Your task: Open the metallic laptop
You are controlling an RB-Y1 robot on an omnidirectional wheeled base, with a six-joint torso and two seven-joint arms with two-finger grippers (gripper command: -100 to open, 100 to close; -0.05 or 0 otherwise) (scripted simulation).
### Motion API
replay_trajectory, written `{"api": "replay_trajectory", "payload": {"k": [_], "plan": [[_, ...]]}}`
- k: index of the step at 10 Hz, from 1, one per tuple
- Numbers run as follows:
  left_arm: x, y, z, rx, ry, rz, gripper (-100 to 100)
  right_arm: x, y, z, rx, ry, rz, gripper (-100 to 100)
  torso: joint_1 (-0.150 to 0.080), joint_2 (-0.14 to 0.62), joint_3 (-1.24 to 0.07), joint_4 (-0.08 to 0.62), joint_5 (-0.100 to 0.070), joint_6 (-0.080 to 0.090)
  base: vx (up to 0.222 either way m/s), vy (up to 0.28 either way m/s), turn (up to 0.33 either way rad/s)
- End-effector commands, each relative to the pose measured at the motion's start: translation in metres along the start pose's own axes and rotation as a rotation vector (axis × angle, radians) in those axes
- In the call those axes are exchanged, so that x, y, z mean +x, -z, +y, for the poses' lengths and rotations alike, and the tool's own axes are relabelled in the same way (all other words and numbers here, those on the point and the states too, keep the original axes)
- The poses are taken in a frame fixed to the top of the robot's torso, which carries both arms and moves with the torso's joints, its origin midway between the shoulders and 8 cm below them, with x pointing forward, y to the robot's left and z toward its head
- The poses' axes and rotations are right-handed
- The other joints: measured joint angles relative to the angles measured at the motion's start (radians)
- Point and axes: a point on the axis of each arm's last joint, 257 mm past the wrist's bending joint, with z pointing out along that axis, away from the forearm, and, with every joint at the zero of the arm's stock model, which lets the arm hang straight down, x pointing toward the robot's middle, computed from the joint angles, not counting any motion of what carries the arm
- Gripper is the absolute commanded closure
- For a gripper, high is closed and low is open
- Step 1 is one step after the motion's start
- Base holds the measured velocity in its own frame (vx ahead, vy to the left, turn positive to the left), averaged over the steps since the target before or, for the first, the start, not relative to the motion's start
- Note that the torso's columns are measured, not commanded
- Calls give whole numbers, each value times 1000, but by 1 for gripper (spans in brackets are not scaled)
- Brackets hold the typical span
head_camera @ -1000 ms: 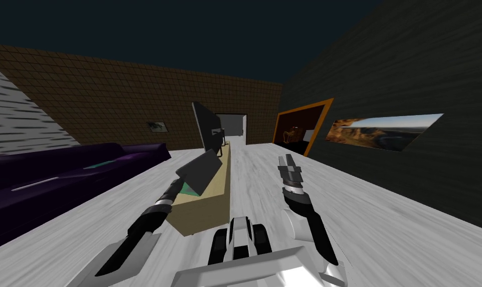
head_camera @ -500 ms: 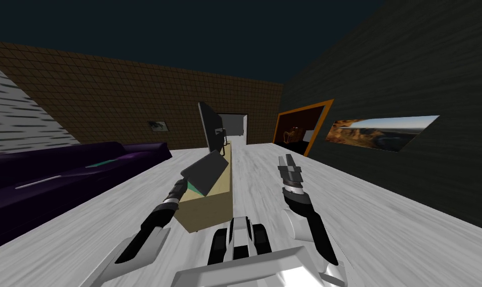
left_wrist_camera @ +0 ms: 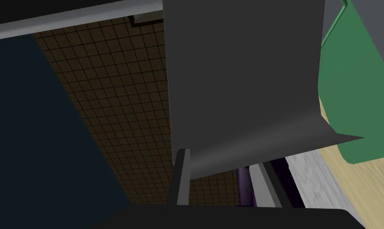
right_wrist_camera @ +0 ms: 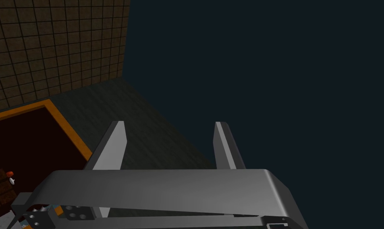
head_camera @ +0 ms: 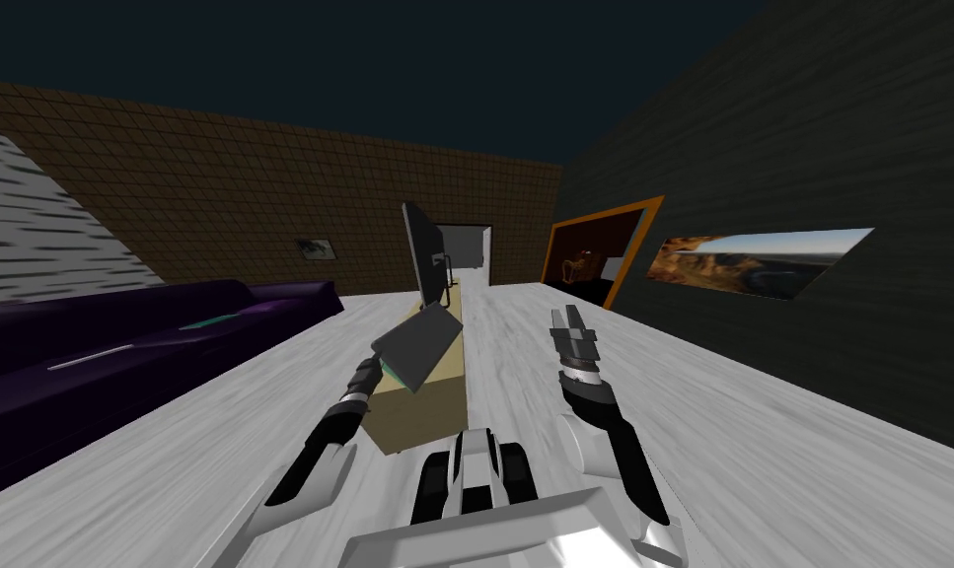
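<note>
Our left gripper point(head_camera: 372, 371) point(left_wrist_camera: 220, 159) pinches the lower edge of the dark grey lid of the laptop point(head_camera: 420, 345) point(left_wrist_camera: 242, 79). The lid is tilted up off a green slab point(left_wrist_camera: 346, 99). The laptop sits at our 12 o'clock on the near end of a long tan bench point(head_camera: 420, 419), with a dark upright screen point(head_camera: 423, 247) farther along it. Our right gripper point(head_camera: 569, 318) point(right_wrist_camera: 169, 125) hangs at 1 o'clock, fingers spread, touching nothing. A purple sofa point(head_camera: 119, 355) is at 10 o'clock, well apart, and pale floor point(head_camera: 761, 424) lies open from 1 to 3 o'clock.
</note>
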Motion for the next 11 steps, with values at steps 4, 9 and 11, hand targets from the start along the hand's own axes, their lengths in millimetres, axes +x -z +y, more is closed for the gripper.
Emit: {"api": "replay_trajectory", "payload": {"k": [4, 9, 11], "plan": [[10, 1, 10, -11, 140, -3, -100, 0, 0, 0, 0, 0, 0, 0, -6, 0, -1, 0, -3, -1, -13, 57, -2], [-1, 10, -16, -11, 141, -8, -100, 0, 0, 0, 0, 0, 0, 0, -2, 2, 1, 1, -2, -1, 21, -16, -8], [-4, 14, -27, -12, 140, -8, -100, 0, 0, 0, 0, 0, 0, 0, -3, 1, 0, 1, -3, -1, 18, -6, -7]]}}
